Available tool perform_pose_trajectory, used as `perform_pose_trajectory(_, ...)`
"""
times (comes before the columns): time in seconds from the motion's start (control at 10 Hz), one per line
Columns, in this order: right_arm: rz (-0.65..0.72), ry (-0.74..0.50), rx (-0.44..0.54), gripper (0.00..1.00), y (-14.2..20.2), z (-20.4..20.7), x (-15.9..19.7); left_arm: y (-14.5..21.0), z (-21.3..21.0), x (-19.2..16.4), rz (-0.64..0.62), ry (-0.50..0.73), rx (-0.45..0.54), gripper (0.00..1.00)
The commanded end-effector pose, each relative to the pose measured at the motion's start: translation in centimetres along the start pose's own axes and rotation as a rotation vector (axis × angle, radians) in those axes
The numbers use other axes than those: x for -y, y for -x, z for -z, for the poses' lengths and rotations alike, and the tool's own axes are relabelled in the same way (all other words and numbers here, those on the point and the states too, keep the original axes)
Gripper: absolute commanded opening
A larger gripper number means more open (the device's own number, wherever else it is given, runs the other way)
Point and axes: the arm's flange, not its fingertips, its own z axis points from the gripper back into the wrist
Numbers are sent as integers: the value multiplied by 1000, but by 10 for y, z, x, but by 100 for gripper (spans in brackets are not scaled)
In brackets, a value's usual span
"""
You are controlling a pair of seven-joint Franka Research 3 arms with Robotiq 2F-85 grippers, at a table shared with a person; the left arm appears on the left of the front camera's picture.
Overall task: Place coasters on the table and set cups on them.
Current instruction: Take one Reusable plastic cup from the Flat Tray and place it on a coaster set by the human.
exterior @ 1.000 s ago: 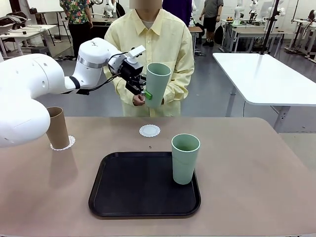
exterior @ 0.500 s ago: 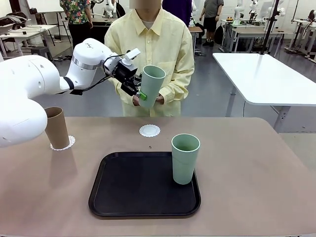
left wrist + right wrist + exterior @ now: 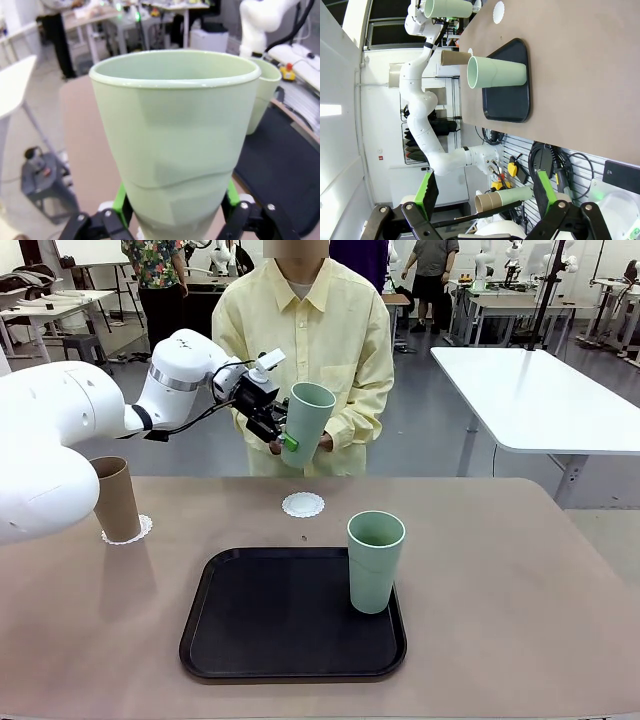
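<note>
**Front view.** The left gripper (image 3: 286, 441) clamps the lower part of a sage green cup (image 3: 306, 420), one green pad (image 3: 290, 443) showing on its near side. The cup hangs slightly tilted in the air beyond the table's (image 3: 500, 580) far edge, in front of a person (image 3: 320, 330). A bare coaster (image 3: 303, 504) lies on the table near that edge, below the held cup. At far left a tan cup (image 3: 116, 498) stands on a second coaster (image 3: 136, 531). Another green cup (image 3: 375, 562) stands upright in the right part of the black tray (image 3: 200, 635).

**Left wrist view.** The held cup (image 3: 175, 135) sits between both pads (image 3: 120, 202), mouth up. The tray cup (image 3: 264, 100) is partly hidden behind it, above the tray (image 3: 280, 165).

**Right wrist view.** The right gripper (image 3: 484, 192) has its fingers spread wide, with nothing between them. The scene appears sideways: table (image 3: 580, 75), tray (image 3: 512, 102), tray cup (image 3: 497, 72), tan cup (image 3: 455, 57), bare coaster (image 3: 498, 8), held cup (image 3: 449, 8).
</note>
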Motion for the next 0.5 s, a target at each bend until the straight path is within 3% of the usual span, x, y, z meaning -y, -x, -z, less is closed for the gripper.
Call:
perform_pose_trajectory(0.0,-19,-19,0,100,-2,0,1,9,5,14,-40,35,32,83)
perform_pose_trajectory(0.4,-19,-19,0,100,-2,0,1,26,12,10,-59,83,57,83)
